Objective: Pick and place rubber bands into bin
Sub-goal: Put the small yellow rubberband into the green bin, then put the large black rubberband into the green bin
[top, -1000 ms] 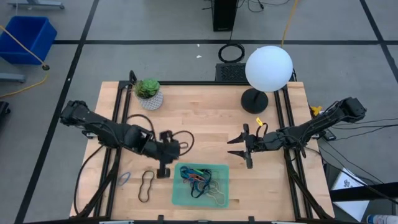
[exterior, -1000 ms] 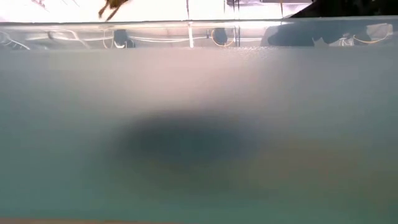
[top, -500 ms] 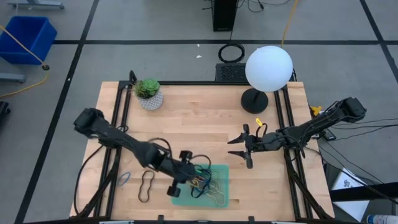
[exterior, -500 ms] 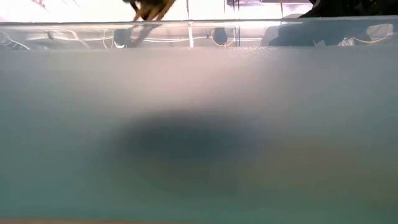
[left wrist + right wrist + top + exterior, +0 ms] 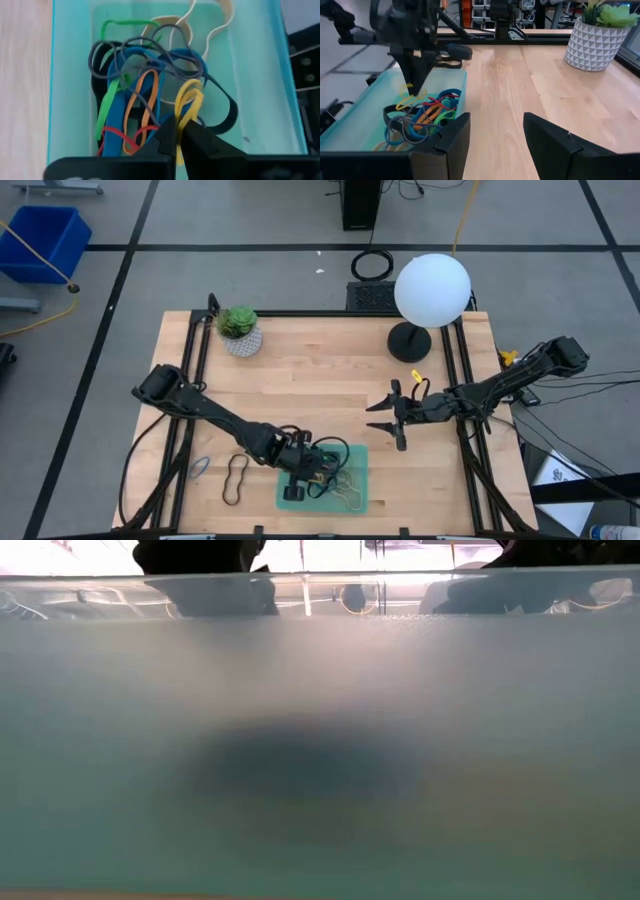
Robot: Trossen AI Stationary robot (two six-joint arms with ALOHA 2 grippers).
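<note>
Left gripper [image 5: 178, 131]: over the green bin [image 5: 355, 500], fingers pinching a yellow rubber band [image 5: 189, 102] that hangs onto the pile, likely about to let go.
Right gripper [image 5: 492, 135]: waits mid-table, fingers spread, holding nothing.
Rubber bands [image 5: 145, 95]: tangled in the bin; a black band [image 5: 236, 478] lies on the table [image 5: 330, 370] beside it.
Left wrist view: shows the pinch.
High view: shows the loose band.
Low view: filled by the bin's wall [image 5: 320, 760].
</note>
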